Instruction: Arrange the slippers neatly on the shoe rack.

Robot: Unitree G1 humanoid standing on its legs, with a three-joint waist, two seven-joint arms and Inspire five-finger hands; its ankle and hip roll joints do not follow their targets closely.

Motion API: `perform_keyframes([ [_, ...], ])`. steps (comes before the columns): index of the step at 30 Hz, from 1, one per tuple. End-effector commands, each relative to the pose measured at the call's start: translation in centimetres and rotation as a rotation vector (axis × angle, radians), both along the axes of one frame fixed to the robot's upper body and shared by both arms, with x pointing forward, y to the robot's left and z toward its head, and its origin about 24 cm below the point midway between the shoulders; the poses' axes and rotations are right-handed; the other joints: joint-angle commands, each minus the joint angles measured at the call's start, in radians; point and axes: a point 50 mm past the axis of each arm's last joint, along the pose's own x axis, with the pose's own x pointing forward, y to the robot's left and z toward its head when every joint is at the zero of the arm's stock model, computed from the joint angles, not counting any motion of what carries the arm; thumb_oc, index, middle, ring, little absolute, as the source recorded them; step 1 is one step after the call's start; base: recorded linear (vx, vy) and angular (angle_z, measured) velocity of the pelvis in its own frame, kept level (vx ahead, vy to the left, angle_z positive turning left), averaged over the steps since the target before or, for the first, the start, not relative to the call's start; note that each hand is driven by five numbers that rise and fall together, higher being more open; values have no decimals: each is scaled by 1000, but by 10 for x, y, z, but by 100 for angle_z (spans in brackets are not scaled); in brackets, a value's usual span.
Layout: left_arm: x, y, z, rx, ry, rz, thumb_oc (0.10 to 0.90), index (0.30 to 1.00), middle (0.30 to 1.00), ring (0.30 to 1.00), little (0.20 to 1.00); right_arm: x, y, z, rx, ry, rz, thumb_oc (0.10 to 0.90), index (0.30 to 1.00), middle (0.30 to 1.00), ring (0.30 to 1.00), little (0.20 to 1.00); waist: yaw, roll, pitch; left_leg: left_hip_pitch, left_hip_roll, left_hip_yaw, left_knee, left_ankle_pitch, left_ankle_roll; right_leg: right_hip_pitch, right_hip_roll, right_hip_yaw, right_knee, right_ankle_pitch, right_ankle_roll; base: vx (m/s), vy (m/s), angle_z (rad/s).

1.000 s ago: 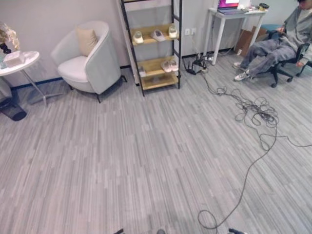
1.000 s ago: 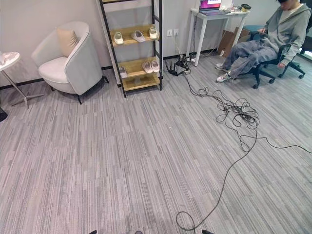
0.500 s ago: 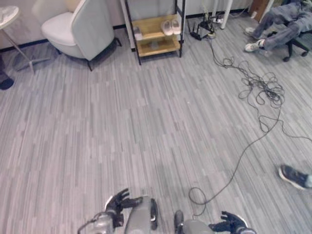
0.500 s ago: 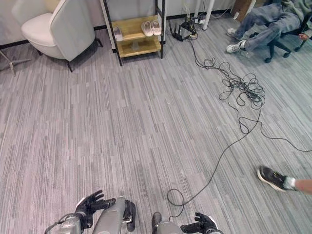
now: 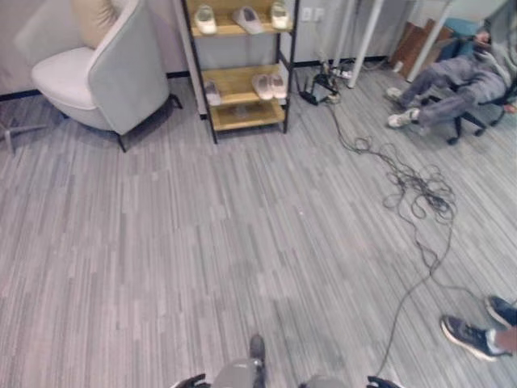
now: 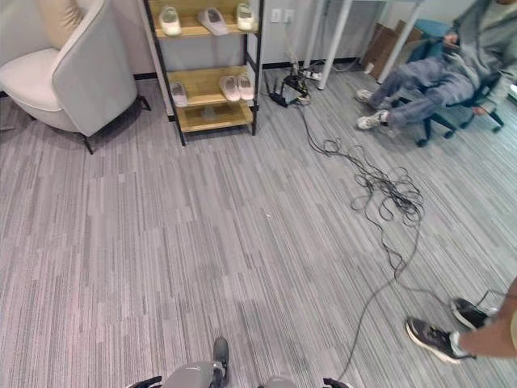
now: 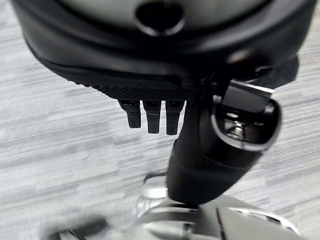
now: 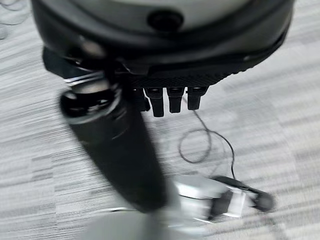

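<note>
**Wrist views: both hands empty, slippers already seen on the rack**

Left wrist view: the left hand [image 7: 200, 150] is seen w/ fingers [image 7: 152, 115] hanging straight and relaxed, thumb stuck out beside them, nothing gripped. Grey plank floor [image 7: 60, 130] is seen past them. Same deal in the right wrist view: right hand [image 8: 125, 150] is held loose, fingers [image 8: 172, 100] straight, nothing held, floor behind.

From the head cam, only a bit of each hand is caught at the bottom edge, low over the floor and well apart from everything else.

Far across the floor, against the wall, the shoe rack [image 5: 240, 113] is seen: black frame, wooden shelves. Three pale slippers [image 5: 242, 18] are laid on the upper shelf. A pair [image 5: 268, 85] is set side by side on the shelf below, toward the right end, and a single slipper [image 5: 212, 92] is placed at the left end of that shelf.

Just left of the rack a white armchair [image 5: 97, 73] w/ a beige cushion is parked. A tangled black cable [image 5: 416, 190] is spread over the floor to the right. A seated person [image 5: 460, 81] is seen at far right near a white desk leg [image 5: 367, 40], and another person's dark shoes [image 5: 477, 335] are seen at the lower right.
</note>
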Motion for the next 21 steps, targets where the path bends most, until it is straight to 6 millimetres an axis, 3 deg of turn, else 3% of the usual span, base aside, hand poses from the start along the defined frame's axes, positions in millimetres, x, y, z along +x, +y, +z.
perform_keyframes([
  [1, 17, -10, 3, -37, -88, -8, 800, 900, 900, 900, 900, 24, 8, 4, 34, -93, 39, 800, 900, 900, 900, 900, -40, 40, 72, 112, 35, -94, -1, -114, -89, 62, 50, -41, -528, 167, 25, 859, -118, 78],
  [2, 18, -12, 3, -34, -89, -24, 800, 900, 900, 900, 900, 22, 9, 4, 36, -89, 33, 800, 900, 900, 900, 900, -60, 30, 79, 152, 22, -123, -4, -141, -98, 36, 61, -16, -662, 181, 33, 859, -118, 69],
  [3, 18, -12, 3, -34, -89, -24, 800, 900, 900, 900, 900, 22, 9, 4, 36, -89, 34, 800, 900, 900, 900, 900, -61, 31, 78, 152, 23, -124, -5, -140, -98, 38, 62, -18, -666, 183, 33, 540, -137, 27],
  [5, 23, -18, 3, -34, -92, -66, 800, 900, 900, 900, 900, 16, 9, 2, 42, -66, 24, 800, 900, 900, 900, 900, -101, 21, 69, 244, 26, -163, -25, -202, -137, -3, 41, 33, -965, 249, 78, 948, -253, 73],
  [6, 20, -21, 2, -34, -71, -97, 800, 900, 900, 900, 900, 12, 10, 1, 43, -45, 44, 800, 900, 900, 900, 900, -121, 37, 64, 307, 52, -187, -33, -224, -157, -23, 42, 16, -1020, 279, 92, 886, -248, 104],
  [9, 7, -23, -3, -29, -15, -155, 800, 900, 900, 900, 900, 7, 9, 0, 45, -28, 72, 800, 900, 900, 900, 900, -132, 32, 30, 367, 68, -231, 1, -236, -184, -13, 50, 32, -968, 311, 78, 837, -359, 75],
  [10, 1, -24, -4, -32, 7, -160, 800, 900, 900, 900, 900, 8, 7, 1, 38, -26, 86, 800, 900, 900, 900, 900, -135, 38, 21, 370, 87, -233, 41, -212, -201, -5, 64, 31, -938, 307, 67, 647, -286, 58],
  [11, -3, -24, -5, -35, 20, -144, 800, 900, 900, 900, 900, 8, 4, 2, 31, -21, 84, 800, 900, 900, 900, 900, -137, 48, 19, 339, 111, -221, 143, -153, -221, 8, 83, 36, -912, 297, 48, 587, -305, 19],
  [12, -5, -24, -6, -47, 26, -114, 800, 900, 900, 900, 900, 7, 1, 2, 18, -21, 75, 800, 900, 900, 900, 900, -135, 56, 19, 291, 141, -198, 287, -40, -240, 31, 105, 30, -887, 272, 17, 463, -346, -23],
  [13, -3, -22, -5, -51, 16, -100, 800, 900, 900, 900, 900, 10, -1, 3, 14, -36, 51, 800, 900, 900, 900, 900, -139, 46, 25, 199, 186, -151, 457, 59, -255, 59, 101, 12, -881, 256, -13, 450, -429, -35],
  [14, -4, -22, -5, -58, 11, -92, 800, 900, 900, 900, 900, 13, -2, 4, 15, -55, 36, 800, 900, 900, 900, 900, -131, 27, 31, 152, 218, -102, 555, 94, -229, 88, 103, 2, -882, 236, -42, 392, -435, 5],
  [15, -5, -18, -5, -42, 19, -105, 800, 900, 900, 900, 900, 22, -6, 8, 1, -87, 18, 800, 900, 900, 900, 900, -111, 14, 46, 87, 239, -71, 653, 84, -220, 124, 116, -6, -887, 215, -62, 452, -403, 33],
  [17, -4, -17, -4, -44, 9, -110, 800, 900, 900, 900, 900, 35, -13, 14, -15, -147, -6, 800, 900, 900, 900, 900, -82, -4, 61, -10, 233, -43, 686, 42, -208, 170, 124, -16, -881, 174, -71, 455, -266, -19],
  [18, -4, -17, -4, -50, 4, -99, 800, 900, 900, 900, 900, 37, -16, 16, -18, -166, -23, 800, 900, 900, 900, 900, -70, -5, 66, -43, 223, -32, 654, 16, -206, 195, 130, -21, -881, 155, -70, 496, -136, -53],
  [20, -5, -18, -4, -54, -5, -77, 800, 900, 900, 900, 900, 41, -22, 19, -25, -196, -52, 800, 900, 900, 900, 900, -46, 3, 65, -96, 180, -7, 477, -8, -196, 250, 144, -9, -884, 120, -57, 456, -53, -25],
  [21, -5, -18, -4, -53, -5, -77, 800, 900, 900, 900, 900, 41, -22, 19, -25, -196, -52, 800, 900, 900, 900, 900, -46, 0, 64, -95, 178, -6, 472, -5, -195, 249, 142, -9, -885, 121, -57, 518, 30, -30],
])
